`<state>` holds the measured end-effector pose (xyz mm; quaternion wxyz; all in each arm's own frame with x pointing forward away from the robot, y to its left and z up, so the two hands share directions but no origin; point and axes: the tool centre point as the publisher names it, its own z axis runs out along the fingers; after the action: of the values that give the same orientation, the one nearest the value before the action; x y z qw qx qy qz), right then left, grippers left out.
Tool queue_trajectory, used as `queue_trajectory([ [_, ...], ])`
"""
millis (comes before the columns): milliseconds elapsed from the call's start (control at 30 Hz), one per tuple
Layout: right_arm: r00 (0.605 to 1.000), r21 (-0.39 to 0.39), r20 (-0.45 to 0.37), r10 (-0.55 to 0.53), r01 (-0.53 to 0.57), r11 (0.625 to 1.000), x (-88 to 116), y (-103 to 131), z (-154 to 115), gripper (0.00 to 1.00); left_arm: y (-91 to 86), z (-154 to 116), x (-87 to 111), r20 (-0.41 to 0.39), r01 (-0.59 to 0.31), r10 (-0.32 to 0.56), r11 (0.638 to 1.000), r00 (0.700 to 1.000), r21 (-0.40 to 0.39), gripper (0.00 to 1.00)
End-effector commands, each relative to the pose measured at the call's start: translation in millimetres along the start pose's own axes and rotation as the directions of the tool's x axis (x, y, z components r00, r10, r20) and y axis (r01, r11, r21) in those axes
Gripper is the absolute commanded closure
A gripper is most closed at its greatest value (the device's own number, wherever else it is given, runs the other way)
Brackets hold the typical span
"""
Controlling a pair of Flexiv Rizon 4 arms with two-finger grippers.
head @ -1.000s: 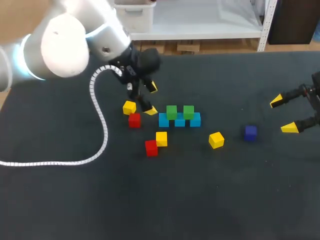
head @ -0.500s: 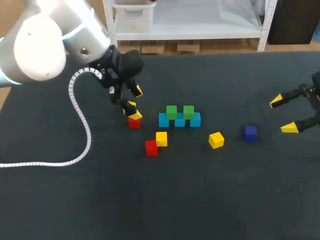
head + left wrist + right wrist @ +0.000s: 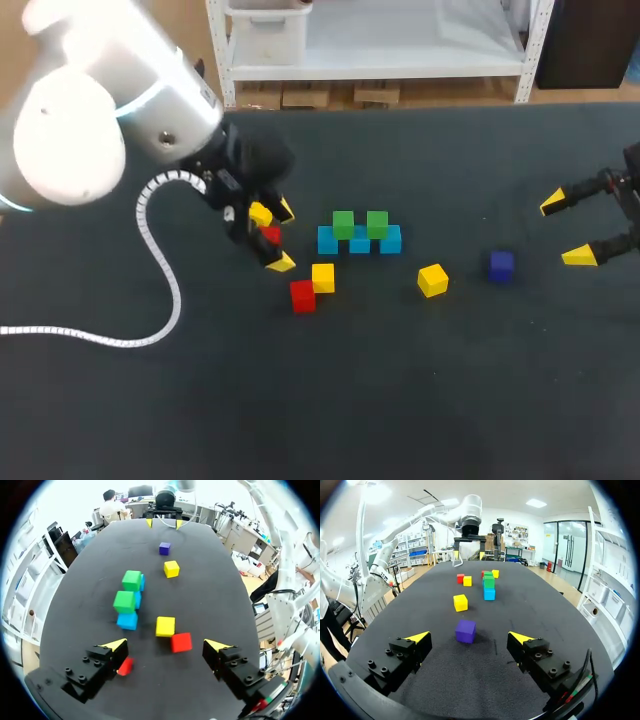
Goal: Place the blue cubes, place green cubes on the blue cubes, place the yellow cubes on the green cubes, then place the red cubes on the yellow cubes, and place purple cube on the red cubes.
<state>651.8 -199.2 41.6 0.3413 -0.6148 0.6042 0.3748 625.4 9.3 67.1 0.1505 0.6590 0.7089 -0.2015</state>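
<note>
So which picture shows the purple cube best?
The right wrist view: the purple cube is close, big and uncovered. The head view shows it small, near the right hand; the left wrist view shows it tiny and far off.

A dark, matte black table (image 3: 450,400) fills the scene, its surface flat and even. A white ribbed cable (image 3: 177,290) lies across the table's left side in a loose, S-shaped curve.
</note>
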Motion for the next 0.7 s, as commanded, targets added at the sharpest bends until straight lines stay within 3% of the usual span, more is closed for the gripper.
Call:
queue_trajectory([
  [33,1.0,0.0,0.001,-0.001,0.001,1.0,0.2,-0.4,0.4,0.0,-16.4,5.5,-8.9,0.006,0.013,-0.013,1.0,1.0,-0.028,0.11],
  [100,1.0,0.0,0.001,-0.001,0.001,1.0,0.2,-0.4,0.4,0.0,-22.3,10.3,-15.0,0.006,0.014,-0.014,0.999,1.0,-0.031,0.14],
  [167,1.0,0.0,0.001,-0.001,0.001,1.0,0.2,-0.4,0.4,0.0,-26.3,16.7,-19.4,0.015,0.021,-0.02,0.999,1.0,-0.029,0.27],
  [233,1.0,0.0,0.001,-0.001,0.001,1.0,0.2,-0.4,0.4,0.0,-28.9,23.3,-24.2,0.022,0.019,-0.018,0.999,1.0,-0.029,0.31],
  [533,1.0,0.0,0.001,-0.001,0.001,1.0,0.2,-0.4,0.4,0.0,-21.7,48.5,-44.5,0.032,-0.044,0.046,0.998,0.998,-0.054,0.13],
  [700,1.0,0.0,0.001,-0.001,0.001,1.0,0.2,-0.4,0.4,0.0,-11.1,58.9,-45.7,0.033,-0.053,0.055,0.997,0.998,-0.061,0.19],
])
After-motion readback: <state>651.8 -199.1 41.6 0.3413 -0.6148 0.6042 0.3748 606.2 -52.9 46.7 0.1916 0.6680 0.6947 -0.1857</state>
